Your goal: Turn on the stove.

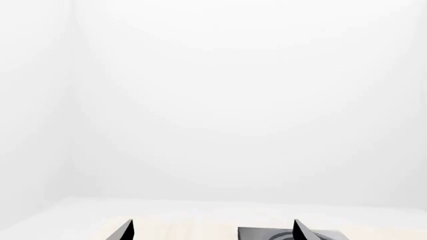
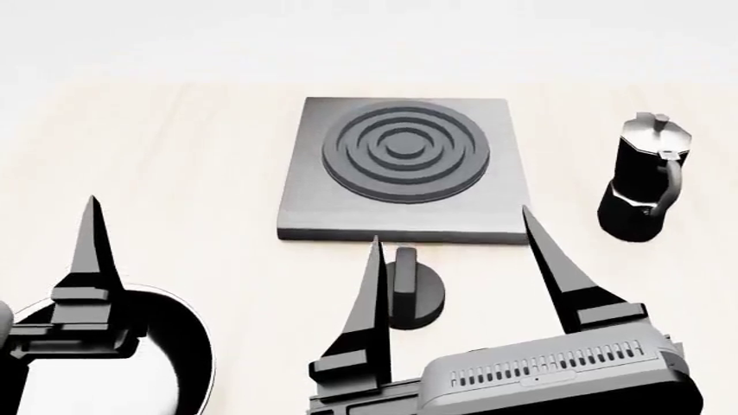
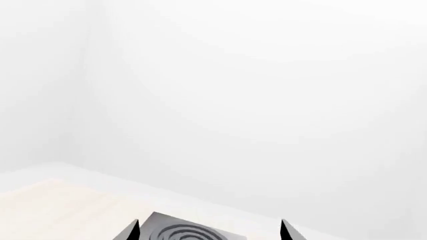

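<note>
Right gripper (image 2: 452,251) spread, knob (image 2: 410,288) bar pointing stoveward

Pale table (image 2: 173,156) — bearing stove (image 2: 403,169), knob (image 2: 412,290), moka pot (image 2: 645,177), frying pan (image 2: 173,354).

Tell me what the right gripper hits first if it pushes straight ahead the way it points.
Probably the stove: the right gripper points at its front edge, open fingers either side of the knob. Its height is unclear.

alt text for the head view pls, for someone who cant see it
The open right gripper hovers over a small black knob, just in front of a grey square stove. A black moka pot stands to its right, a black frying pan under the left gripper.
</note>
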Motion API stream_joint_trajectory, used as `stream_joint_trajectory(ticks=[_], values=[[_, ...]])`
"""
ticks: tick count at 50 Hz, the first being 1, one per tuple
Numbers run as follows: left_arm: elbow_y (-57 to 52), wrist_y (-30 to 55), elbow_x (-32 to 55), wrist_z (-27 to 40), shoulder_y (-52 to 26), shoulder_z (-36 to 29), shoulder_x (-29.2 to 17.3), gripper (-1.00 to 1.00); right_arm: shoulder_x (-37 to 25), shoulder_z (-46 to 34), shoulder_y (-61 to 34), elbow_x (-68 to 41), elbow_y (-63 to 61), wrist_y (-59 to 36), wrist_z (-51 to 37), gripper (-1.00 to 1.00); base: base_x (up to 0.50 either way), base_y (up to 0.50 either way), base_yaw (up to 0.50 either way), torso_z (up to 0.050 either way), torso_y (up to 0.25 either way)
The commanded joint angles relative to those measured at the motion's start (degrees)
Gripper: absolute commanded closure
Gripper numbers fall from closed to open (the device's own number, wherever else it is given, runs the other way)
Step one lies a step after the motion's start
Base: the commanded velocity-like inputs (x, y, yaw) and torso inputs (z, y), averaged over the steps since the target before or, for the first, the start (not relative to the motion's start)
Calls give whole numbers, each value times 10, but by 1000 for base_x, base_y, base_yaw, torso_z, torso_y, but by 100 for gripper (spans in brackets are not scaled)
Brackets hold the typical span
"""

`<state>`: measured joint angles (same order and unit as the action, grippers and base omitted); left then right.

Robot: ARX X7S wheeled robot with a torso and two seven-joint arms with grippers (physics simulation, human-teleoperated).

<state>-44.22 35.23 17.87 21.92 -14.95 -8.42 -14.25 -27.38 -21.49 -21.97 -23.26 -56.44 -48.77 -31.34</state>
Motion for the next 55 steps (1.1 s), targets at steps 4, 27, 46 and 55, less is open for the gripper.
stream_joint_trajectory(ticks=[4,27,46,55], values=[[0,-2,3,4,0,-3,-3,-100,-6,-2,-2,-9,1,4,-9,-100,200,0,0,0,0],[0,-3,9,10,-2,-5,-8,-100,-15,-11,-8,-21,4,11,-23,-100,200,0,0,0,1],[-1,-4,14,15,-2,-6,-11,-100,-17,-13,0,-28,31,41,-24,-100,155,0,0,0,0],[-3,-5,18,17,-1,-6,-14,-100,-8,-1,16,-50,64,52,-18,-100,0,0,0,0,0]])
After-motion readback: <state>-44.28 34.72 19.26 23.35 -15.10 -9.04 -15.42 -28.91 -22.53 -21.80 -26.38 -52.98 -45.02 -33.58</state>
